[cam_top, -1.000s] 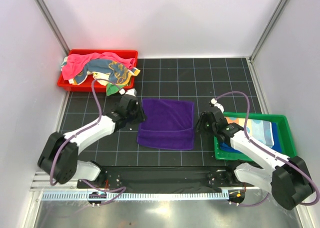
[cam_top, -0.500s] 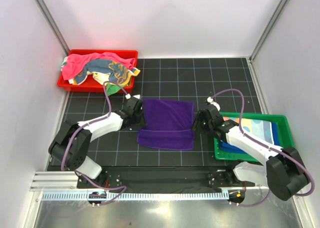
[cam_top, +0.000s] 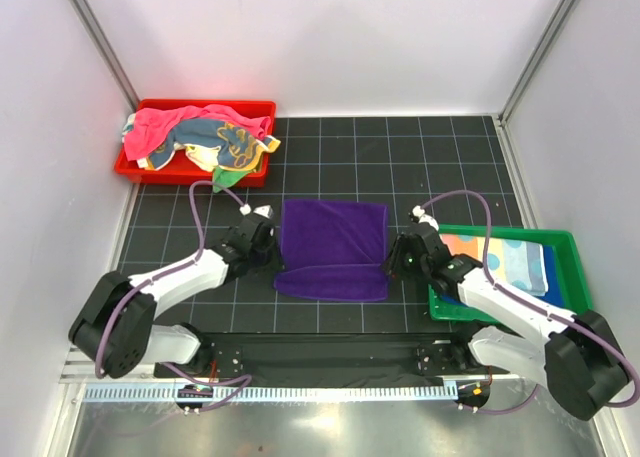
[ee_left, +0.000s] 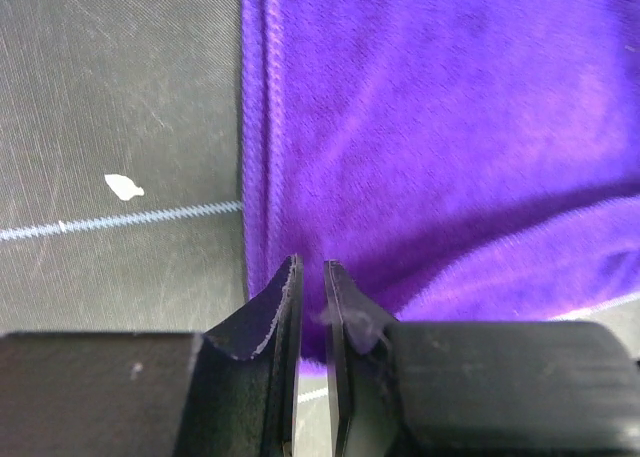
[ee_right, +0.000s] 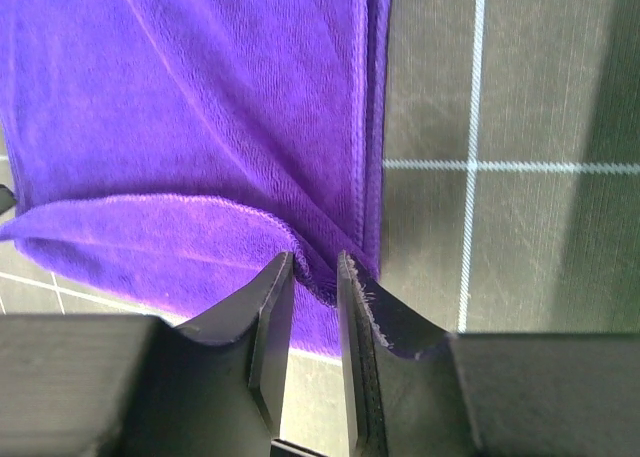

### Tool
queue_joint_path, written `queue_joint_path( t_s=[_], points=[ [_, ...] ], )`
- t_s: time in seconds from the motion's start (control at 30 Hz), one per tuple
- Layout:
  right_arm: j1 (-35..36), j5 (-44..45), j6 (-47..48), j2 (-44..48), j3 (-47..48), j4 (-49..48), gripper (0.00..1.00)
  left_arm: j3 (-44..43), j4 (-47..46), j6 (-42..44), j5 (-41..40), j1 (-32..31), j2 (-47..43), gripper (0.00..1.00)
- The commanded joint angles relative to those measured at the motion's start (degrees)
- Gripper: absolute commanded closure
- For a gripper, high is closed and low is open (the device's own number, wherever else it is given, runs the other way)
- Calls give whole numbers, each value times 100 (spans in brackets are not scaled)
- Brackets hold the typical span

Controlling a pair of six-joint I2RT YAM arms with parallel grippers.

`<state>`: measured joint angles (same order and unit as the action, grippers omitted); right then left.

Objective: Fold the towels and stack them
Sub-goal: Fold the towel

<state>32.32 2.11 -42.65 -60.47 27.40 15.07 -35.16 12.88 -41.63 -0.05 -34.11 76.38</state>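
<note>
At the centre of the overhead view, a purple plush cloth towel (cam_top: 333, 239) lies flat on the black gridded counter (cam_top: 450, 167), with a tool at each of its lower corners.

It is already doubled over, and the upper layer stops short of the under layer's lower edge, leaving a narrow strip. The right tool (ee_right: 314, 262) is clenched on the upper layer's right hem, with cloth showing between its tips. The left tool (ee_left: 311, 269) is drawn to a slit at the left corner, and I cannot tell whether it has caught any cloth. The fold likely goes best if both corners are gripped before anything lifts. They should then rise only just clear and travel level and together toward the lower hem. That way the under layer does not drag and the edges meet square.
</note>
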Motion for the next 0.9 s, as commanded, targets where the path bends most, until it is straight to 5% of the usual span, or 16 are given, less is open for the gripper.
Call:
queue_joint_path(
  t_s=[0.0, 0.53, 0.87],
  points=[
    [64, -79, -59, 342, -129, -48, 69, 114, -102, -3, 233, -26, -404, 82],
    [310, -369, -68, 1037, -604, 312, 69, 659, -32, -91, 445, -34, -1020, 83],
    [328, -237, -76, 1652, -569, 962, 66, 616, 574, -337, -240, -35, -1318, 84]
  ],
)
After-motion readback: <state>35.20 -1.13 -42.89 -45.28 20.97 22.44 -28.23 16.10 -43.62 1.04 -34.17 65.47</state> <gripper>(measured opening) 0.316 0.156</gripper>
